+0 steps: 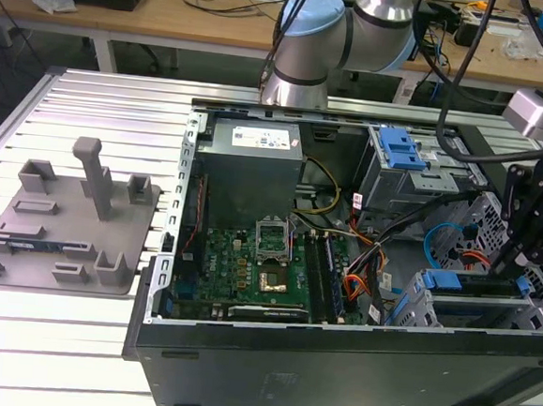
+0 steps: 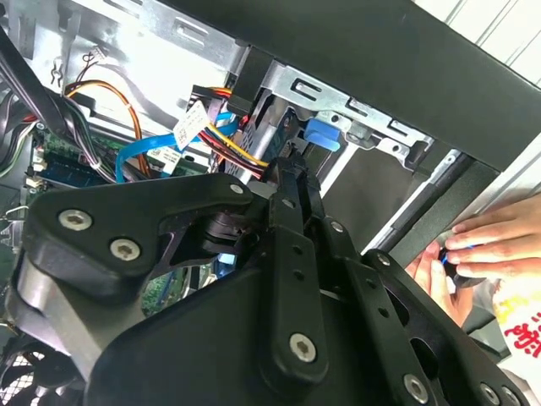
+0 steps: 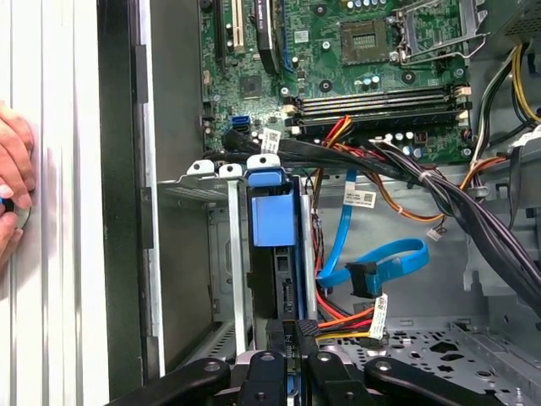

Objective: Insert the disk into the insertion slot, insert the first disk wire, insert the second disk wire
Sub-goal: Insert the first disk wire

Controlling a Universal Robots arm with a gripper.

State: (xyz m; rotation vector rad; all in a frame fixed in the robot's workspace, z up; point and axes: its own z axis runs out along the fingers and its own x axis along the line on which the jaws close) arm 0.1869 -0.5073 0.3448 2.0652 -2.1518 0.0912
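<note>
My arm (image 1: 375, 18) is brushed silver tubing with rounded joints capped in pale blue. My gripper (image 2: 292, 165) is matte black, built from flat hinged linkage bars pinned with round silver screws (image 2: 125, 248), 2 on one shoulder plate.

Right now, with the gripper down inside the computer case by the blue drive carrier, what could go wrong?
1. A person's hands are just outside the case; an outward arm swing could hit them.
2. The loose blue cable and red-and-orange wires lie right beside the gripper at the disk; they could snag or get pulled.
</note>
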